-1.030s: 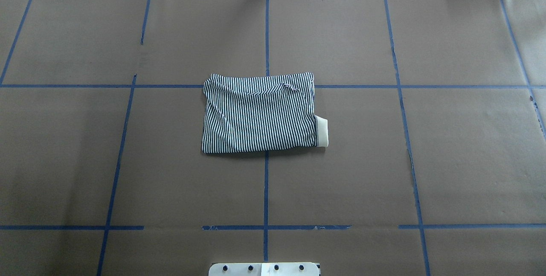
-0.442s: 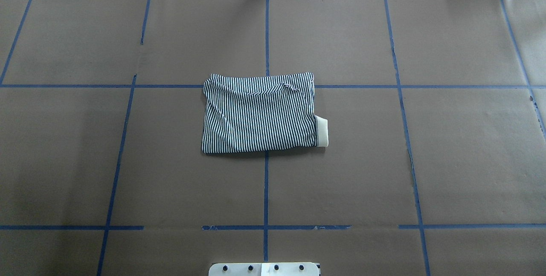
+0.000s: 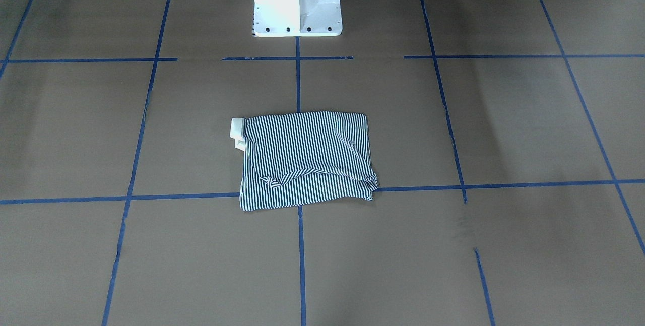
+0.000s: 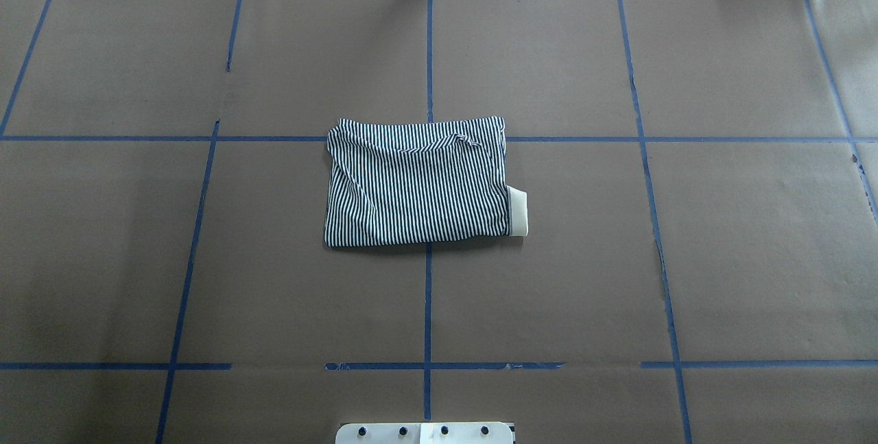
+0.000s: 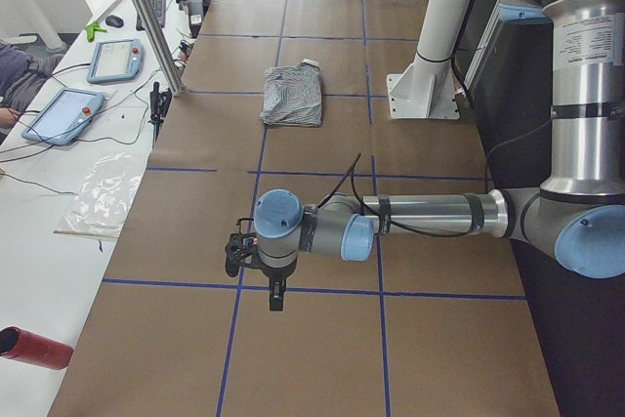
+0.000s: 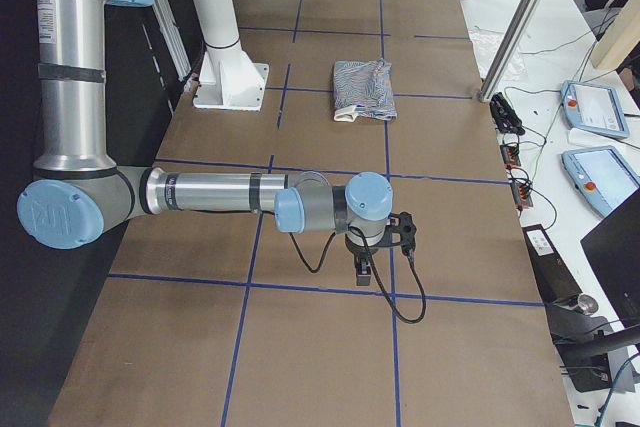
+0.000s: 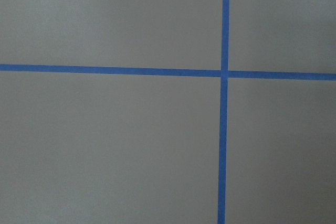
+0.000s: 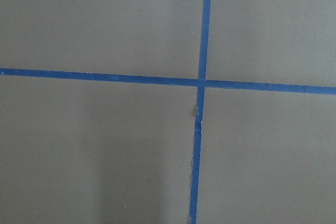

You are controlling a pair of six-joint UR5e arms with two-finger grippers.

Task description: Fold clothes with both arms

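Overhead exterior is showing the brown bench (image 4: 617, 259). The left arm (image 5: 430, 212) and right arm (image 6: 200, 192), whose jaws I cannot tell as spread or pressed together, are hanging well apart from the folded polo shirt (image 4: 418, 183) lying mid-frame. Soft, light and floppy, it is likely best pinched at corners away from the cream collar (image 4: 519, 211).

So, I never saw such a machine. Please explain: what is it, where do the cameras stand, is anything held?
It is a robot: two jointed metal arms on a white pedestal, each ending in a two-finger gripper. Two cameras look down on the table, one behind the robot, one facing it. Two at the table's ends show the left gripper and the right gripper. One on each wrist sees only brown paper and blue tape. A folded striped polo shirt lies in the middle, cream collar sticking out. Neither gripper touches it; open or shut, I cannot tell.
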